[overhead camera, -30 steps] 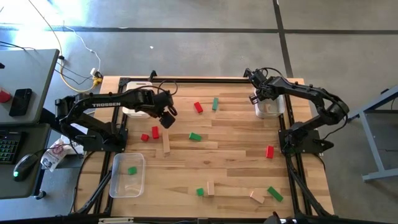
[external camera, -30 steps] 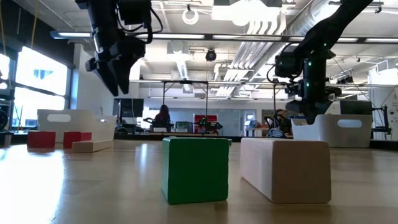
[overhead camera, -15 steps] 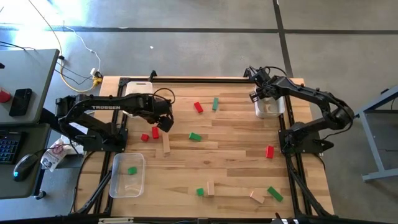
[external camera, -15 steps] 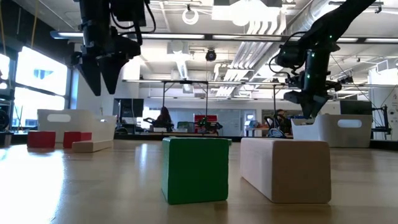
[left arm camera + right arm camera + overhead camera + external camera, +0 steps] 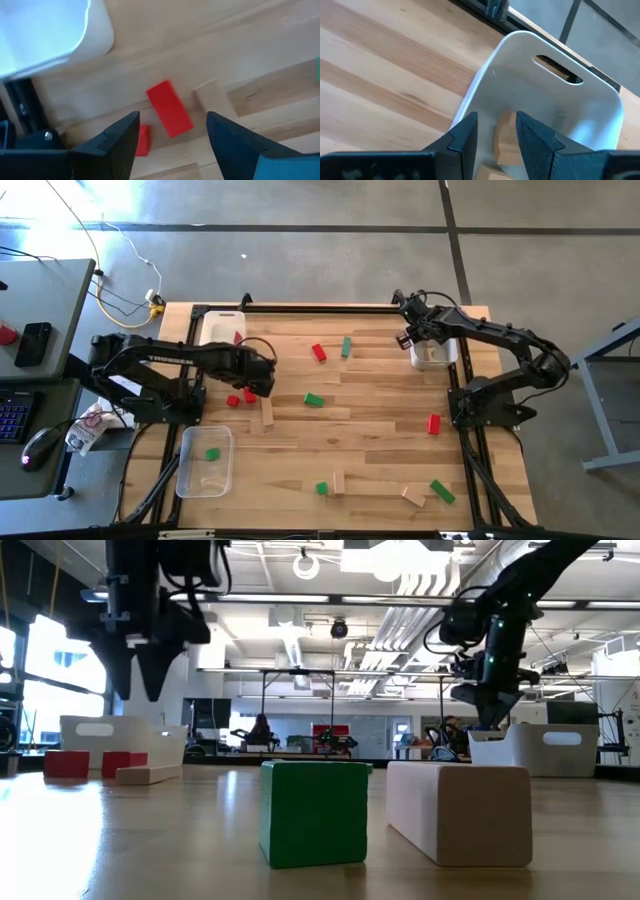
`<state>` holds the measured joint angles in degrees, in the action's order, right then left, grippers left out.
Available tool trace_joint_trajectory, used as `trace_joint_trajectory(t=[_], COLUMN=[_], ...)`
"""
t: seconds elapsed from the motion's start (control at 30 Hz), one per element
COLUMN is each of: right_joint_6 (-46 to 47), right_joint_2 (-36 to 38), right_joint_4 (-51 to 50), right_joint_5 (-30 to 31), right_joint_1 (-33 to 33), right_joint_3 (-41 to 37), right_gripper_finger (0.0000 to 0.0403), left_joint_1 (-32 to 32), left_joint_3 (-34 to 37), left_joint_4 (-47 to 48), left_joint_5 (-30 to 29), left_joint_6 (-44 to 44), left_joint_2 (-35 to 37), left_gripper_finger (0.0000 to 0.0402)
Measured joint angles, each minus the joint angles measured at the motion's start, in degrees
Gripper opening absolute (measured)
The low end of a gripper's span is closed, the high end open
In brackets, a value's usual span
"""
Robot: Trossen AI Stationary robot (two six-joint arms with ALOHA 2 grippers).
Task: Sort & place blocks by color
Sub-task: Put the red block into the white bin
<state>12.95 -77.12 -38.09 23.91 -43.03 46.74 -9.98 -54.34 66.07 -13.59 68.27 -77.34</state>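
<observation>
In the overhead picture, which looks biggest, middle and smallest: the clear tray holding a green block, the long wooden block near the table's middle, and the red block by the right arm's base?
1. Clear tray, by far the largest.
2. Long wooden block.
3. Red block, the smallest.

Left gripper now lower, nearer red block.
</observation>
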Motion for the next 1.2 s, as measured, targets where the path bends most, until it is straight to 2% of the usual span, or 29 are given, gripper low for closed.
trace_joint_trajectory(t=[0.23, 0.47, 0.67, 1.0, 1.2], right_joint_6=[0.2, 1.0, 1.1, 1.1, 1.1], right_joint_2=[0.0, 0.0, 0.0, 0.0, 0.0], right_joint_4=[0.0, 0.0, 0.0, 0.0, 0.0], right_joint_5=[0.1, 0.1, 0.1, 0.1, 0.0], right_joint_1=[2.5, 4.0, 4.2, 4.2, 4.2], right_joint_3=[0.0, 0.0, 0.0, 0.0, 0.0], right_gripper_finger=[0.0122, 0.0122, 0.0122, 0.0122, 0.0122], left_joint_1=[-0.2, -0.2, -0.2, -0.2, -0.2], left_joint_3=[5.2, 7.7, 10.8, 13.7, 16.3], left_joint_4=[-6.1, -8.1, -13.6, -14.6, -20.1], left_joint_5=[0.8, 0.8, 1.9, 1.8, 2.5], left_joint_6=[1.6, 3.7, 4.3, 6.6, 6.2], left_joint_2=[0.0, 0.0, 0.0, 0.0, 0.0], left_gripper_finger=[0.0216, 0.0216, 0.0216, 0.0216, 0.0216])
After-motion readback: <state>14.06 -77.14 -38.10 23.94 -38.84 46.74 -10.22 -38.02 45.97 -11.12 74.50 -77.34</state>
